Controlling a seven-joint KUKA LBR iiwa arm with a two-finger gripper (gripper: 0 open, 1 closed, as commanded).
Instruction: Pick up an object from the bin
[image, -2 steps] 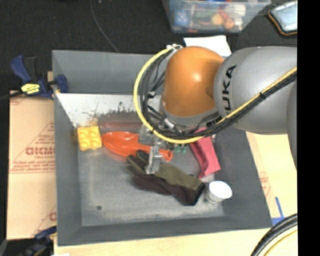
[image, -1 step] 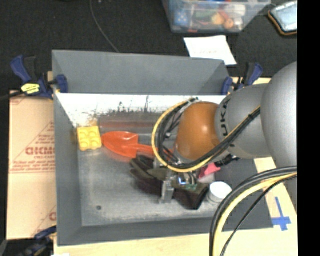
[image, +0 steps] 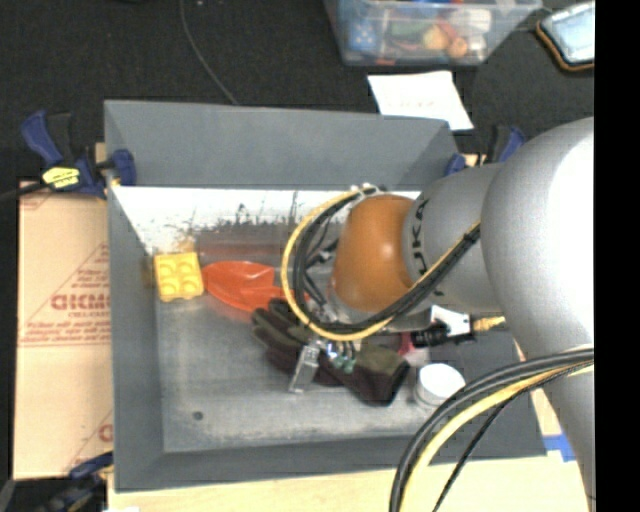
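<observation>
Overhead and nearest the lens, the arm (image: 540, 230) enters from the right. It has a smooth, pale grey rounded casing, a glossy orange cover (image: 372, 255) at the wrist, and black and yellow cables (image: 288, 268) looped around it. The dark letters "UK" read on the casing beside the cover; the rest of the word is hidden.

Below the wrist, the end effector (image: 304, 370) shows as a small bright metal part. It sits low at the near edge of a dark brown thing (image: 372, 382), soft and crumpled, lying right of centre on the bin floor. Whether the end effector is open or closed cannot be told. Just right of the dark thing lie a white round cap (image: 440, 382) and a small red piece (image: 411, 346).

The bin (image: 220, 400) has a matt grey, speckled floor and sloping sheet-metal walls. Toward the far wall rests a translucent orange plastic thing (image: 238, 284), rounded and tapering, with a yellow studded building brick (image: 178, 276) just beside it on the left.

Beyond the bin, on a black surface, lie a white paper sheet (image: 415, 98), its writing illegible, and a clear plastic box (image: 430, 28) of mixed coloured items.
</observation>
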